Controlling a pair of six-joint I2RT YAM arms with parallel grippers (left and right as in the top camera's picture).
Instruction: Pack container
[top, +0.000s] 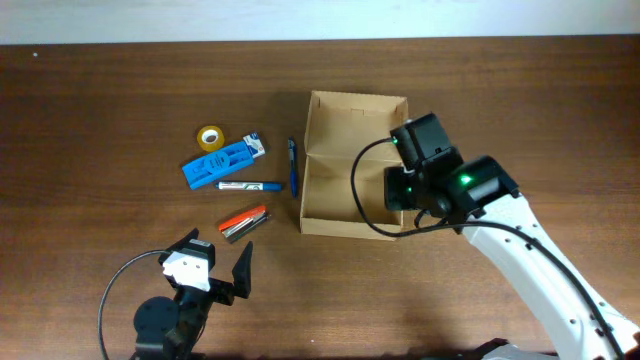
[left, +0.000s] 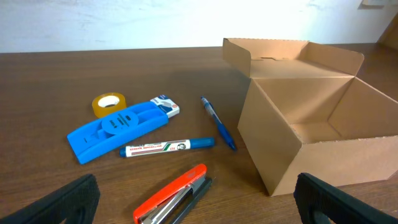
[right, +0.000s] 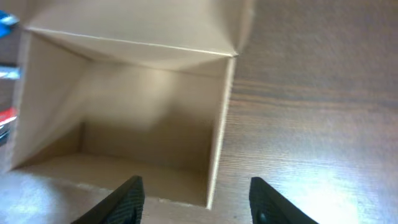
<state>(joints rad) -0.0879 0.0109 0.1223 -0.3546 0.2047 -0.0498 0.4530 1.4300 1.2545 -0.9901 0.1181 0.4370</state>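
Note:
The tan cardboard container (top: 325, 170) stands open at mid table, flap lid laid back on the far side. It also shows in the left wrist view (left: 273, 146) and the right wrist view (right: 221, 118), with bare cardboard inside. My right gripper (top: 405, 190) is open above the container's right wall, its fingers (right: 196, 193) on either side of that wall near the front corner. My left gripper (top: 215, 275) is open and holds nothing, low at the front left, its fingers (left: 199, 202) wide apart just short of a red stapler (left: 174, 196).
Left of the container lie a blue pen (top: 292, 166), a blue-capped marker (top: 248, 186), the red stapler (top: 245, 222), a blue plastic holder (top: 215, 165), a small white-and-blue box (top: 256, 146) and a yellow tape roll (top: 209, 138). Black cables trail from both arms.

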